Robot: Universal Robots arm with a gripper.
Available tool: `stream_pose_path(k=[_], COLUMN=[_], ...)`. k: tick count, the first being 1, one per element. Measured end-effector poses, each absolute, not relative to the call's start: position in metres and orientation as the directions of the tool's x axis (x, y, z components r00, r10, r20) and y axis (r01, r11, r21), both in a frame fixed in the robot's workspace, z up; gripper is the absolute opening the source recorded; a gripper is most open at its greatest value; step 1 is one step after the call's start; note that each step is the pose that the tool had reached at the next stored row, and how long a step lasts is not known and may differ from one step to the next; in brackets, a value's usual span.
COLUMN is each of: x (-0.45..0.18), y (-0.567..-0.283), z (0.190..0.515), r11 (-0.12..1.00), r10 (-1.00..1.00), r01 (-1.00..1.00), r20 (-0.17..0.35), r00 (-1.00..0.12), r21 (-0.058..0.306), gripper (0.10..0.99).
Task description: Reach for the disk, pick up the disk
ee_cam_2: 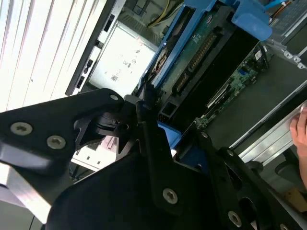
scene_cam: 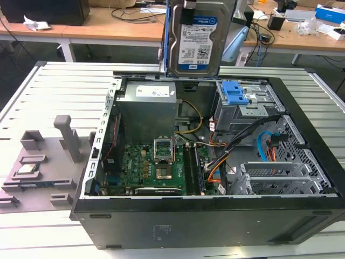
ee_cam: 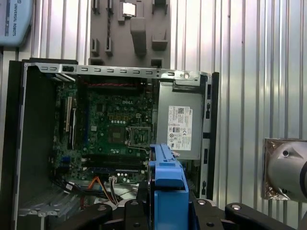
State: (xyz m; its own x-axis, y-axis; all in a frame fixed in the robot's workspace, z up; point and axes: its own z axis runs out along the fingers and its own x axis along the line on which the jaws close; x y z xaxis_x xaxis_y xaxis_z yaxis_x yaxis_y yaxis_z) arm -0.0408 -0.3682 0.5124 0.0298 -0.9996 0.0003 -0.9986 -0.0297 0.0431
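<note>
The disk (scene_cam: 197,40) hangs upright in the air above the back wall of the open computer case (scene_cam: 215,226). Its white-and-blue label faces the exterior camera and a blue carrier frames its sides. My gripper (scene_cam: 190,4) is shut on its top edge at the upper border of the exterior view. In the first wrist view the blue carrier (ee_cam: 168,184) sits clamped between the black fingers (ee_cam: 115,213). The second wrist view looks along the disk's green circuit-board underside (ee_cam_2: 201,52), with the black finger links (ee_cam_2: 144,120) closed around the carrier.
Below the disk are the power supply (scene_cam: 148,105), the motherboard (scene_cam: 156,167) and the drive bay with a blue latch (scene_cam: 235,93). A grey fixture tray (scene_cam: 38,172) holding a CPU chip lies at the exterior view's left. A hand (ee_cam_2: 301,132) shows beside the case.
</note>
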Motion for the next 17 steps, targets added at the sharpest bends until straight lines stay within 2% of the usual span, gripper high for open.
stream_pose_path(k=[5,8,17], x=[-0.0347,-0.0341,-0.034], y=[-0.3682,-0.3682,-0.3717], z=[0.512,0.5107,0.5069], r11=[-0.024,0.027,0.029], r10=[-1.0,-1.0,-1.0], r01=[-0.999,-0.999,-0.999], r20=[-0.011,-0.01,-0.01], r00=[0.023,-0.028,-0.029], r21=[0.043,0.043,0.043], gripper=[0.365,0.365,0.365])
